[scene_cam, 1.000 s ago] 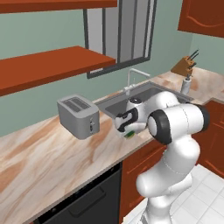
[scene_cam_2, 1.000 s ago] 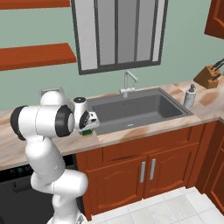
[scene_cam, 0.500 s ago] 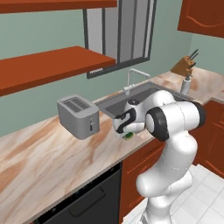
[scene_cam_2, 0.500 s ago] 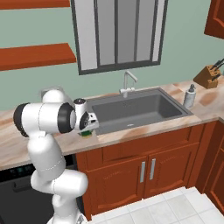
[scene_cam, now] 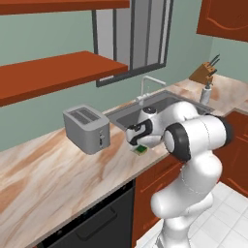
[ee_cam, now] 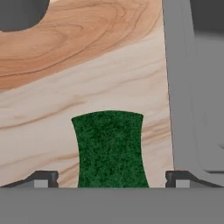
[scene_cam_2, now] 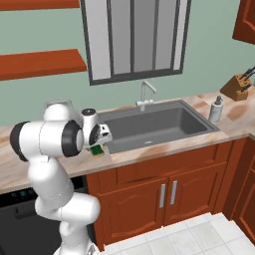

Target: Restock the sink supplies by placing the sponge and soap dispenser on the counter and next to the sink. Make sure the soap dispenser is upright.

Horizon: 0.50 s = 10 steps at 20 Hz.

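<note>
The white arm bends over the counter [scene_cam_2: 164, 145] left of the sink [scene_cam_2: 149, 127], its gripper [scene_cam_2: 98, 147] low above the sponge [scene_cam_2: 97, 151], which lies on the near strip just beside the basin's left rim. Whether the fingers touch it cannot be told. A chrome faucet [scene_cam_2: 144, 94] stands behind the basin. The soap dispenser [scene_cam_2: 215, 109] stands upright right of the sink, a knife block [scene_cam_2: 236, 86] farther right

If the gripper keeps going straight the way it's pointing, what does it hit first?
Most likely the sponge: in the hand view its green top lies between the two spread fingertips, on the counter beside the sink rim. The gripper points down at it; how much gap remains is unclear.
</note>
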Tool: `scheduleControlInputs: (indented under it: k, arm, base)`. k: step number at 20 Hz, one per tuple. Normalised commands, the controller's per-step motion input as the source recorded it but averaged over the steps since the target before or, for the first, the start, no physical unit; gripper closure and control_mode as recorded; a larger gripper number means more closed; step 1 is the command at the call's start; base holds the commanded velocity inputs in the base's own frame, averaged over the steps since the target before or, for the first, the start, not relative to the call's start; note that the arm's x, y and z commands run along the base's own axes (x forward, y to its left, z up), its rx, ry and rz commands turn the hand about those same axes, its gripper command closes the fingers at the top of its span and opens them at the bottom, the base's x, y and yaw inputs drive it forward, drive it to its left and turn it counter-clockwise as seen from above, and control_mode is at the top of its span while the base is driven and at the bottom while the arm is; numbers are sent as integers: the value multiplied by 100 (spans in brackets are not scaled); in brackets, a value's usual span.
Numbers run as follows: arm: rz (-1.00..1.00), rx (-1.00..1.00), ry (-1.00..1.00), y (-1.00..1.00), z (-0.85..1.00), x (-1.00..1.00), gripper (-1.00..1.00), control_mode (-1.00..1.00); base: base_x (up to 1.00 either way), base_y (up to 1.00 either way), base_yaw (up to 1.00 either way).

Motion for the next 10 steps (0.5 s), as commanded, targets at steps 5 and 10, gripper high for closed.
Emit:
scheduleControlInputs:
  k: [5,10]
  arm:
    - [0,0,-10,0,76,-15,-100,-100]
    - [0,0,-16,0,82,-67,-100,-100]
  base:
    - [0,0,0]
    - [0,0,0]
